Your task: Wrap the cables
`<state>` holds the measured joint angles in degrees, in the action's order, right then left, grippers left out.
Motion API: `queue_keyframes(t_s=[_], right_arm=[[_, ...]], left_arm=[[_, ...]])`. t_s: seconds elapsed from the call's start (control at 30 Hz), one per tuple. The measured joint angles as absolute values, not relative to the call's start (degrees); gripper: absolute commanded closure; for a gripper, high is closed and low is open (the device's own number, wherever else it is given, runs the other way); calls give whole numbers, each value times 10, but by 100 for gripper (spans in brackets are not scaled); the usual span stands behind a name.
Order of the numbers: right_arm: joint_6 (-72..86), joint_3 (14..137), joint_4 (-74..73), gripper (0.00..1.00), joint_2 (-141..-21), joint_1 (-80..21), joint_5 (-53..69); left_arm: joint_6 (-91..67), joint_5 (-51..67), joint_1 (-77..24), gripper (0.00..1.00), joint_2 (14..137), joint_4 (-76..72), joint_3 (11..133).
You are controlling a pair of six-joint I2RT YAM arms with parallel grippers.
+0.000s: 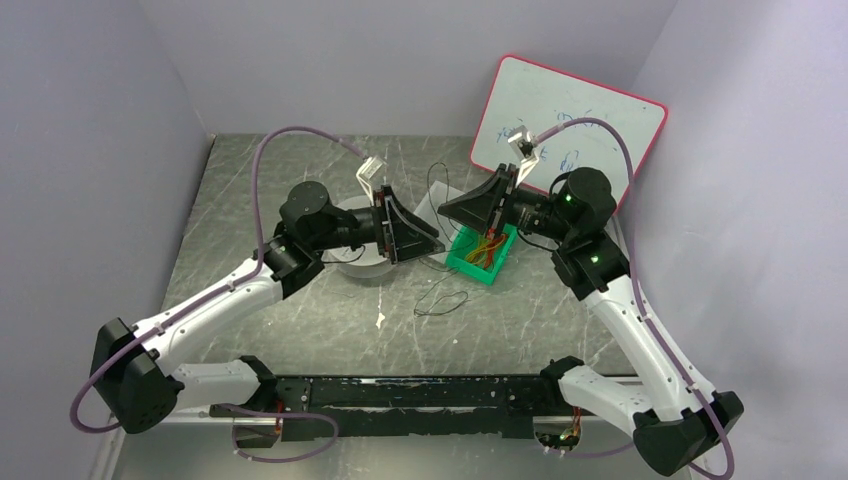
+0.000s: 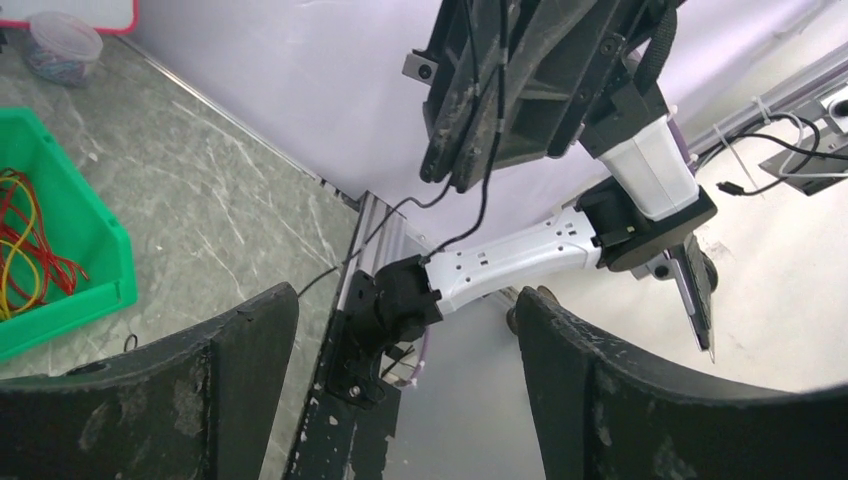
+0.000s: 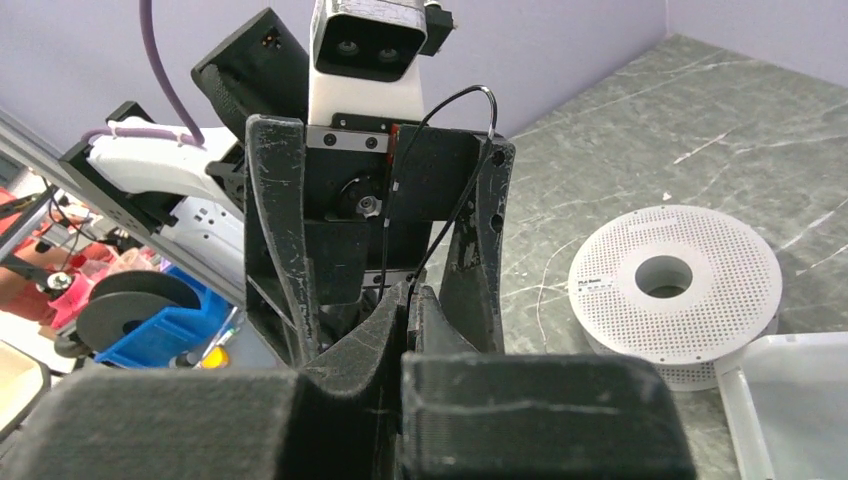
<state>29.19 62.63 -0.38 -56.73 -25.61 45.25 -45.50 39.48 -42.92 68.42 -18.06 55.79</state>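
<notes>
My right gripper [image 3: 408,298] is shut on a thin black cable [image 3: 452,112], which loops up from the pinch and runs back down in front of the left gripper. My left gripper [image 2: 405,390] is open and empty, its fingers [image 3: 275,220] spread wide, facing the right gripper [image 2: 520,80] at close range. In the left wrist view the black cable [image 2: 485,190] hangs from the right gripper. In the top view both grippers, left [image 1: 432,243] and right [image 1: 447,208], meet above the table's middle. Red and yellow cables [image 1: 485,247] lie in a green bin [image 1: 503,262]. A black cable loop [image 1: 441,300] lies on the table.
A white perforated spool [image 3: 675,285] sits under the left arm [image 1: 355,262]. A white tray [image 3: 790,400] lies beside it. A red-edged whiteboard [image 1: 570,125] leans at the back right. A small tub of coloured bands [image 2: 62,45] stands behind the bin.
</notes>
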Motion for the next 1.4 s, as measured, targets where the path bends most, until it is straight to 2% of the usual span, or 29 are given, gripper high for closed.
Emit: queue_keyframes(t_s=[0.3, 0.6, 0.93, 1.07, 1.2, 1.4], right_arm=[[334, 627, -24, 100, -568, -270, 397], [364, 626, -42, 100, -564, -272, 349], [378, 616, -35, 100, -556, -274, 340], [380, 616, -35, 100, -556, -274, 340], [380, 616, -36, 100, -554, -274, 340], [379, 614, -37, 100, -548, -274, 339]], left_arm=[[-464, 352, -440, 25, 700, -252, 548], [-468, 340, -446, 42, 713, -285, 548], [-468, 340, -449, 51, 722, -291, 548], [-468, 340, -449, 60, 726, -294, 548], [-470, 340, -453, 90, 729, -298, 548], [-469, 340, -455, 93, 731, -300, 549]])
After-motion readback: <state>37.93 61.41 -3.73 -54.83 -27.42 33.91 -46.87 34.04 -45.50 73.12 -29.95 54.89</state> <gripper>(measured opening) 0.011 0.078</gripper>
